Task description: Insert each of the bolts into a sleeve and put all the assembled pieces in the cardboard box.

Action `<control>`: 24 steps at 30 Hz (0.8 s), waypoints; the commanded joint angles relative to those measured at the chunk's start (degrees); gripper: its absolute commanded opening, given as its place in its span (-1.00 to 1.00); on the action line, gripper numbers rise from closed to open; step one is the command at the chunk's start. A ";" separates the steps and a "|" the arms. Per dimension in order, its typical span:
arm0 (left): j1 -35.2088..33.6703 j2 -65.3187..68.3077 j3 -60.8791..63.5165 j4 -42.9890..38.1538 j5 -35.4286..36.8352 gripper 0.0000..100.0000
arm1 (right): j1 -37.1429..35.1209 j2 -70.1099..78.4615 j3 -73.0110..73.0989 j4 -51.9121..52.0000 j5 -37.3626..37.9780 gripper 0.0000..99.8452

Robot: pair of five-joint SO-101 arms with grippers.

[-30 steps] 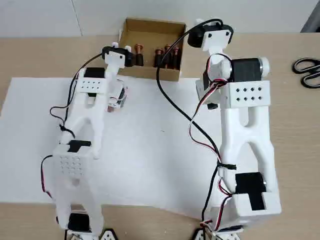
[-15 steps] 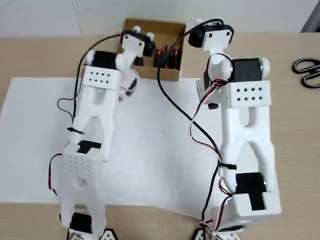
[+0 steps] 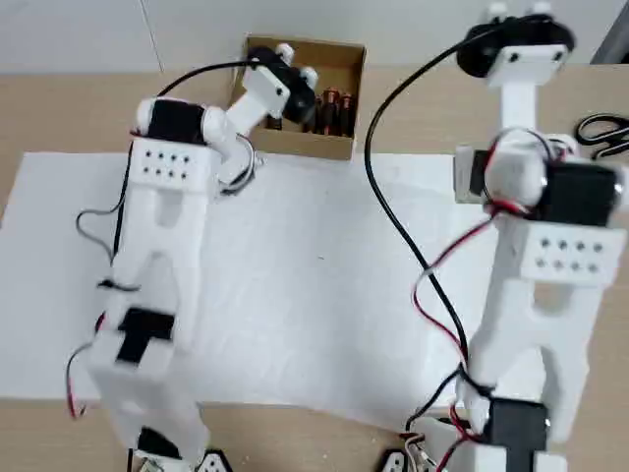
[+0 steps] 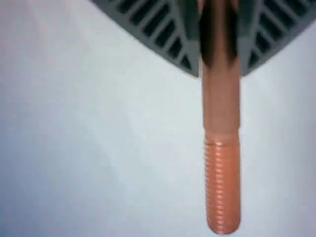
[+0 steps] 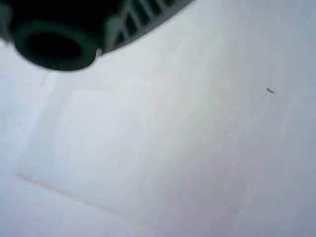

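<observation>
The counter [image 3: 413, 98] carries a white sheet [image 3: 314, 275] that lies beneath the left claw [image 4: 219, 54]. The cardboard box [image 3: 300, 146] sits just beyond that claw, with assembled pieces [image 3: 332, 110] inside. The claw is clamped tight on a copper bolt [image 4: 220, 163], whose threaded end sticks out past its tips. As for the right claw [image 5: 148, 15], I cannot tell its grip.

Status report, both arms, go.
Left gripper shut on copper-coloured threaded bolt, over white paper sheet. Brown cardboard box holds several copper pieces. Right arm stands apart from box.
</observation>
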 commanded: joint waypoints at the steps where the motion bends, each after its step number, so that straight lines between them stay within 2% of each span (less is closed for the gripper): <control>1: 2.46 -14.33 9.89 1.05 -4.84 -0.99 | 0.57 -5.67 -2.81 0.75 0.62 -0.99; 4: 4.84 -22.33 20.09 1.05 -10.29 -0.99 | 0.57 -8.31 -2.81 0.75 0.62 -0.99; 8: 6.42 -28.66 34.07 0.00 -24.44 -0.99 | 0.48 -11.30 -2.81 0.84 0.62 -0.99; 12: 6.68 -28.48 43.74 -9.58 -37.10 -0.99 | 0.22 -13.41 -2.73 0.84 0.44 -0.99; 18: 6.95 -24.26 50.33 -25.93 -40.70 -0.99 | 0.22 -16.04 -0.35 0.92 0.35 -0.99; 24: 6.95 -17.49 50.51 -32.44 -40.62 -0.99 | 0.22 -21.76 8.09 0.31 0.26 -0.99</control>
